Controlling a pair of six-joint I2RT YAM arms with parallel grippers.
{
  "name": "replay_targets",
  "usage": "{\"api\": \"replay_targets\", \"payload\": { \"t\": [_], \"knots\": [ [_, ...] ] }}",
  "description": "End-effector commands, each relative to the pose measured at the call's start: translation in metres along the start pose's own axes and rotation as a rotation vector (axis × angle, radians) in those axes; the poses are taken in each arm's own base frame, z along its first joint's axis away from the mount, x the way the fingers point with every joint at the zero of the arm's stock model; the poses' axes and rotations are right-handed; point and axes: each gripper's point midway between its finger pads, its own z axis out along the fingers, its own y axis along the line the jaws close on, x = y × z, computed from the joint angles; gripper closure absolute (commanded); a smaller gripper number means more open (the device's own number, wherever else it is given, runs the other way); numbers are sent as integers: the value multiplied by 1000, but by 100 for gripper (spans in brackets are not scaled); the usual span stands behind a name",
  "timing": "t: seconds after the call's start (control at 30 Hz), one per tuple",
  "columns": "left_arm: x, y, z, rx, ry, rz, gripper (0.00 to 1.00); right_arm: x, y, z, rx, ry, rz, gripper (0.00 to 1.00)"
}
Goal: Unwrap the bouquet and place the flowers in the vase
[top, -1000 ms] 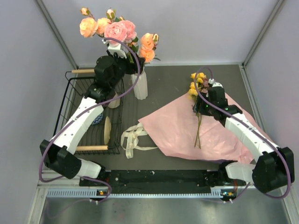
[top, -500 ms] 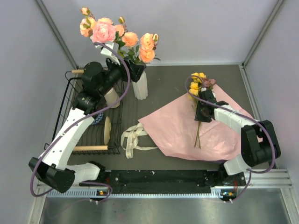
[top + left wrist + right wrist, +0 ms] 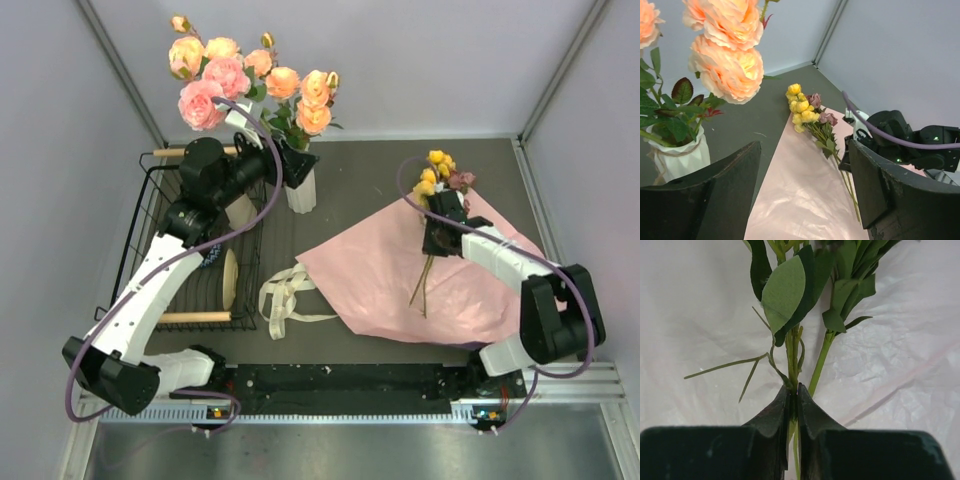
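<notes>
Two groups of roses show in the top view. The bigger group of pink and peach roses (image 3: pixel 245 75) stands in the tall white ribbed vase (image 3: pixel 301 192) in the upper left of the frame, just to the right of the black wire basket (image 3: pixel 150 215). The left gripper (image 3: pixel 292 160) hangs close to the rim of the vase, clear of the green leaves, and its jaws stand wide apart with nothing between them. The small bunch of yellow and mauve roses (image 3: pixel 442 175) is right of the centre, over the opened pink paper wrap (image 3: pixel 380 270), with its heads toward the top of the frame and its thin stems running down. The right gripper (image 3: pixel 793 399) is pressed together on one green stem of this bunch. A second stem passes just to the right of the tips, and I cannot tell if it is also caught. The cream ribbon (image 3: pixel 285 295) lies loose on the dark table (image 3: pixel 360 170), between the left edge of the paper and the basket. Inside the basket a beige cylinder cup (image 3: pixel 240 212) stands, partly hidden by the left arm.
</notes>
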Motion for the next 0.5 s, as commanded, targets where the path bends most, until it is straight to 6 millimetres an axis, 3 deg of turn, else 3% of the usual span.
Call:
{"api": "replay_targets", "payload": {
  "t": [0.0,0.2,0.3,0.43,0.47],
  "knots": [
    [-18,-17,2,86,-47,14,23,-57,2,-47,-37,-229,24,100],
    [-20,-30,3,163,-50,13,21,-83,17,-95,-169,-363,28,100],
    [-15,-47,4,272,-17,-8,18,-98,36,-134,-334,-503,27,100],
    [-2,-67,12,425,62,-83,18,-108,64,-203,-607,-716,-28,100],
    [7,-70,17,458,100,-140,18,-109,79,-222,-718,-759,-67,100]
  ]
}}
